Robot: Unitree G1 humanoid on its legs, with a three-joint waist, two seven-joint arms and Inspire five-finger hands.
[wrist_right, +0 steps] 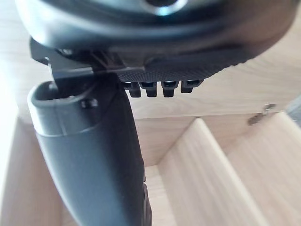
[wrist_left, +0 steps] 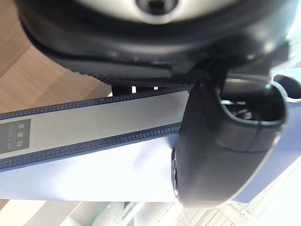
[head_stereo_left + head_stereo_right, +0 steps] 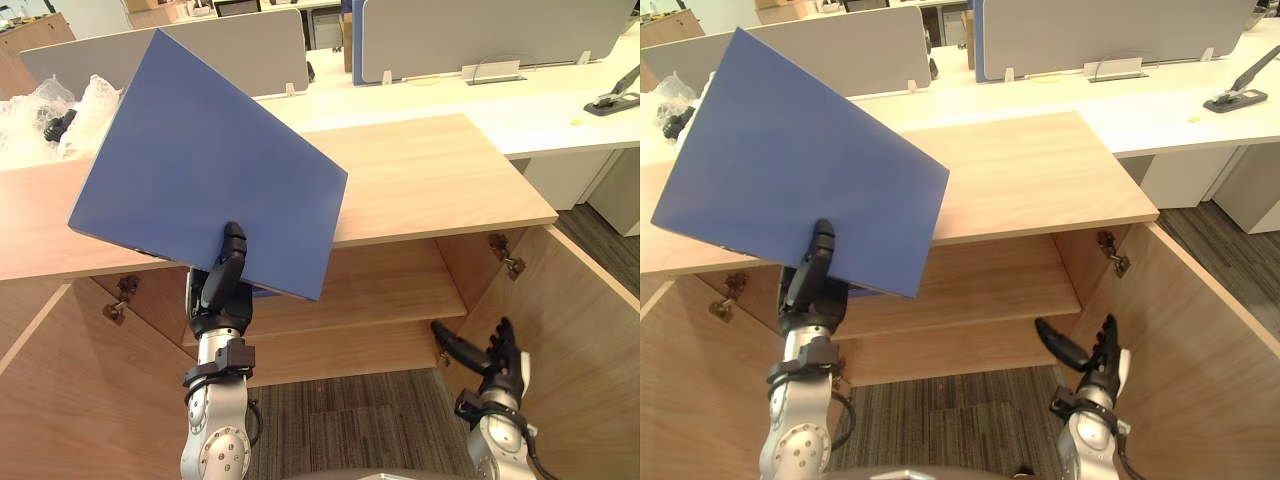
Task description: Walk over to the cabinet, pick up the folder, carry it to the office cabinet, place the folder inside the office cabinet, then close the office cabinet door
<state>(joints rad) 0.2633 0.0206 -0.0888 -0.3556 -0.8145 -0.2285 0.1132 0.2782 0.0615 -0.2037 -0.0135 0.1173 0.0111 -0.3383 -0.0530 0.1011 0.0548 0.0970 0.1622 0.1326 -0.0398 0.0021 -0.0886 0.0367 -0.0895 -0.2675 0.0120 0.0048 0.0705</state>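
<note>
Your left hand (image 3: 222,292) pinches only the near lower edge of the blue folder (image 3: 200,170), which is tilted high above the open office cabinet (image 3: 430,180), so it could pivot loose or clip the cabinet top going in, while your right hand (image 3: 500,368) hangs spread and empty, low on the right.

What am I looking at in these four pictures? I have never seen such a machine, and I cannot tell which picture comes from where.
This is a humanoid robot with two silver arms and dark hands. The two wide pictures come from cameras in its head, looking down. The two very close ones come from cameras on its wrists. The left hand pinches a blue folder and holds it up, tilted, before a wooden cabinet whose doors stand open. Inside is a shelf with another blue folder, mostly hidden. The right hand is open and holds nothing. Behind the cabinet stand office desks.
</note>
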